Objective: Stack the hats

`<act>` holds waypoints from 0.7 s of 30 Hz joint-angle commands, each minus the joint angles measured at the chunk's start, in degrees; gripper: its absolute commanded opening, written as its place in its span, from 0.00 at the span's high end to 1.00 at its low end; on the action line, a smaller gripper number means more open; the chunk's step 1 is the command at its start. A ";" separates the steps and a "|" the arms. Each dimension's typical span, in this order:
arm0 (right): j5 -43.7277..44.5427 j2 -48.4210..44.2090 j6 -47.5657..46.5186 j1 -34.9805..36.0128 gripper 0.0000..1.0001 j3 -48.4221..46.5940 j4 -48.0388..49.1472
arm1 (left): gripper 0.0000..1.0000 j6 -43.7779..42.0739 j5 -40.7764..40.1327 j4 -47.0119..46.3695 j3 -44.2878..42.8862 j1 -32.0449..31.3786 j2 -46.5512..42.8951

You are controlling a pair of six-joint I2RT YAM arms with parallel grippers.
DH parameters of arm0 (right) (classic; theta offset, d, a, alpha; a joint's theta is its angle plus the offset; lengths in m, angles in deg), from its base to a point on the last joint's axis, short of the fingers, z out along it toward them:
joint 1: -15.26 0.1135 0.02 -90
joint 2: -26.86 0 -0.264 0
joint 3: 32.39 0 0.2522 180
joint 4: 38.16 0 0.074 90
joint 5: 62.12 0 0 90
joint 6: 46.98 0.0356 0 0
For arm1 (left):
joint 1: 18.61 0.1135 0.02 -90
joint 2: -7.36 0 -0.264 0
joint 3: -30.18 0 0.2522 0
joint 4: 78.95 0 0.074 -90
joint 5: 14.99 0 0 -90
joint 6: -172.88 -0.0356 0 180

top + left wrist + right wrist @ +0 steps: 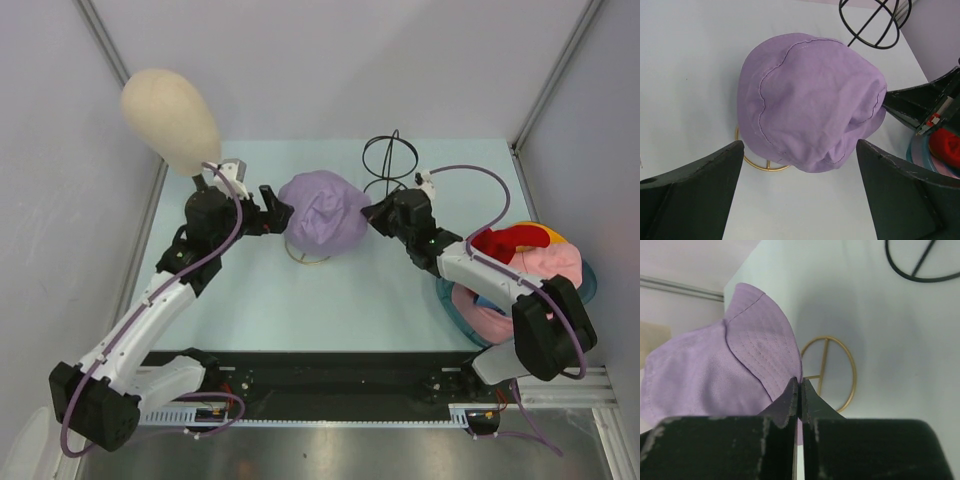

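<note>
Mannequin head is sitting at the far left corner of the table, behind the left arm.

Left gripper is standing wide open, nothing in it. It is pointing at the left side of the lilac hat. In the left wrist view its two fingers are framing the hat from below, with the fingertips just short of the fabric (can't tell from the overhead view whether they are touching).

The lilac hat is sitting mid-table, draped over a gold wire stand. The stand's ring base is peeking out under the near edge. The crown is looking lumpy and creased, not pulled smooth.

A black wire stand is standing just behind and to the right of the hat, bare.

Right gripper is clamped shut on the hat's right edge. In the right wrist view the jaws are meeting with a bit of lilac brim pinched at the tip, and the gold ring is lying on the table beyond. The left wrist view is showing the same tip touching the fabric.

At far right, a teal tray is holding the remaining hats in a heap: red, orange and pink. The right arm is partly covering them.
</note>
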 commanded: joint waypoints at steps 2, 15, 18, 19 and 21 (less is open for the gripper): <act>4.41 1.63 0.69 -0.41 1.00 2.96 -0.08 | 0.00 1.95 -1.07 -4.33 -3.64 -0.27 2.86; 2.04 4.10 -5.89 -0.50 0.67 1.56 0.35 | 0.00 0.99 -0.72 -6.27 -8.92 -0.27 9.45; 0.46 -1.00 -10.55 -0.94 0.30 -0.11 -1.04 | 0.00 0.20 -2.64 -4.42 -10.41 -0.18 8.67; 0.11 -3.70 -11.78 -1.03 0.27 -0.98 -2.27 | 0.00 -0.24 -3.26 -3.29 -10.76 -0.18 8.40; 0.97 -6.79 -14.51 -0.94 0.23 -3.88 -9.37 | 0.00 -0.68 -5.01 -2.22 -11.64 -0.18 7.96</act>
